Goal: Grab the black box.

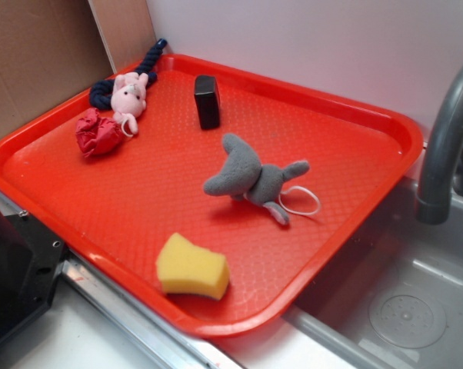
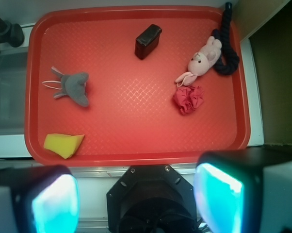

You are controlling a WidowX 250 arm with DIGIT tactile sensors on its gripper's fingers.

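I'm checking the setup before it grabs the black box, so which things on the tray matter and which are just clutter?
For the job:
black box, standing upright near the tray's far edge
tool, open, above the tray's near side

Just lying about:
grey plush toy
pink plush toy
dark blue rope
red crumpled cloth
yellow sponge

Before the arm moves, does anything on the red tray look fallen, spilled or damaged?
Nothing looks spilled or broken. The black box stands upright near the far rim of the red tray, apart from everything else. The grey plush toy lies on its side mid-tray, its white cord loose beside it, which looks normal for a soft toy.
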